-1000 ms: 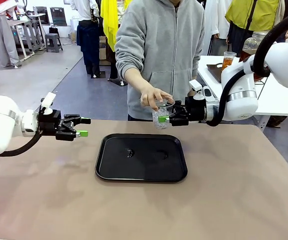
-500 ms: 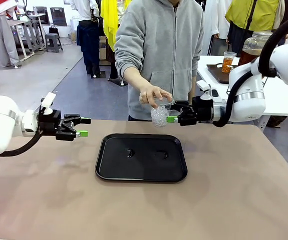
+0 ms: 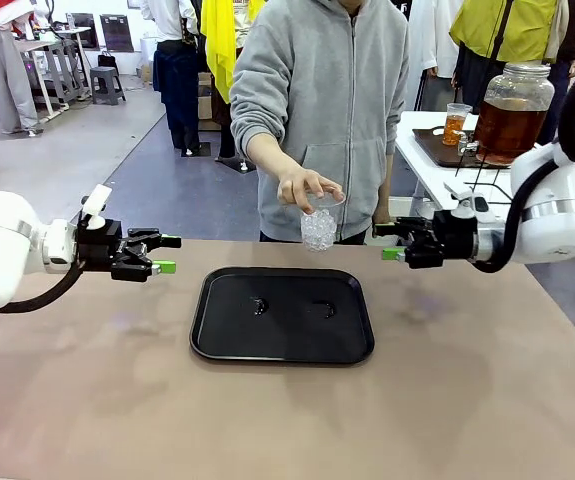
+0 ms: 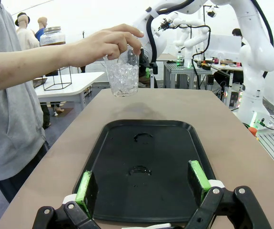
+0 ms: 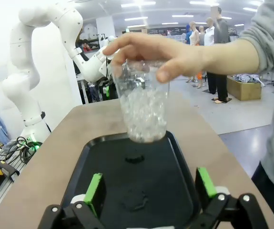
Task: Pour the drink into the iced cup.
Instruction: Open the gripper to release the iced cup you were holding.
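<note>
Pulling back from the iced cup [image 3: 320,226], the right gripper [image 3: 391,241] is hanging wide and empty while the person's hand [image 3: 305,187] is holding it above the black tray [image 3: 282,313]. Amber drink is sitting in the tap jar [image 3: 512,112] behind; pouring mid-air would risk spills.

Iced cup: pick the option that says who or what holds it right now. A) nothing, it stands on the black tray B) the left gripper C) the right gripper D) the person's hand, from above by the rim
D: the person's hand grips the iced cup by its rim above the table's far edge, while the right gripper stands open and apart from it.
</note>
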You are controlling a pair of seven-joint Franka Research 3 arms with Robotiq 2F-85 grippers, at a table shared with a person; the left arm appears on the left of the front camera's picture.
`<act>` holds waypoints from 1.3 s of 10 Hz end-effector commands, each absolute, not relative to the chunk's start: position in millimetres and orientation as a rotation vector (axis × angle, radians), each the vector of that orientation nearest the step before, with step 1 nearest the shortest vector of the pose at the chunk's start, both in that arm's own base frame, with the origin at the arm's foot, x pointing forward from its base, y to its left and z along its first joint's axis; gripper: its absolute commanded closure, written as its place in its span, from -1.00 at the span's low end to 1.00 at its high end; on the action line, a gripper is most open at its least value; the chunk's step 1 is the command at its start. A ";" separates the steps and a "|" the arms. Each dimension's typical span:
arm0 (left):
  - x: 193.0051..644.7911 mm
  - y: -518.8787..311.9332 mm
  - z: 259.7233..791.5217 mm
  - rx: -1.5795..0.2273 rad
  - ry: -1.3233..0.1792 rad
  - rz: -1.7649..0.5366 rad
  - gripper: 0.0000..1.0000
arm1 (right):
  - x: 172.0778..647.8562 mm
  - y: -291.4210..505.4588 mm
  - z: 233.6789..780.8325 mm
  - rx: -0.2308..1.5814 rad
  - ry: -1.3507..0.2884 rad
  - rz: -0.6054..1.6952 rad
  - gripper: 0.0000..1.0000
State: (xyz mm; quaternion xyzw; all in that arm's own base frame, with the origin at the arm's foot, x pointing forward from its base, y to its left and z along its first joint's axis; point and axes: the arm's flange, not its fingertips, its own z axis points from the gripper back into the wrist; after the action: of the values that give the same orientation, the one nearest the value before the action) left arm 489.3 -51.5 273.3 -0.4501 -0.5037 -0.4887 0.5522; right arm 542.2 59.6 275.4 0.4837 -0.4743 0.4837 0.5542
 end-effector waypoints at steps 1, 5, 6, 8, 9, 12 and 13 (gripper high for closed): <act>489.7 -52.3 275.1 -1.065 -1.189 -1.155 -1.00 | 529.3 47.0 265.9 1.151 -1.137 1.169 -1.00; 489.7 -52.3 275.1 -1.065 -1.189 -1.155 -1.00 | 521.5 32.1 251.8 1.156 -1.168 1.192 -1.00; 489.7 -52.3 275.1 -1.065 -1.189 -1.155 -1.00 | 525.8 35.0 254.1 1.174 -1.141 1.153 -1.00; 489.7 -52.3 275.1 -1.065 -1.189 -1.155 -1.00 | 525.8 35.0 254.1 1.174 -1.141 1.153 -1.00; 489.7 -52.3 275.1 -1.065 -1.189 -1.155 -1.00 | 525.8 35.0 254.1 1.174 -1.141 1.153 -1.00; 489.7 -52.3 275.1 -1.065 -1.189 -1.155 -1.00 | 525.8 35.0 254.1 1.174 -1.141 1.153 -1.00; 489.7 -52.3 275.1 -1.065 -1.189 -1.155 -1.00 | 525.8 35.0 254.1 1.174 -1.141 1.153 -1.00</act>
State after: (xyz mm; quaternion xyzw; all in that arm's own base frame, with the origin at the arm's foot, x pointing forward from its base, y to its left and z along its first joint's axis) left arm 489.3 -51.5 273.2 -0.4501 -0.5037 -0.4887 0.5522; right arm 525.3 33.8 251.0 0.4923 -0.4824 0.4861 0.5373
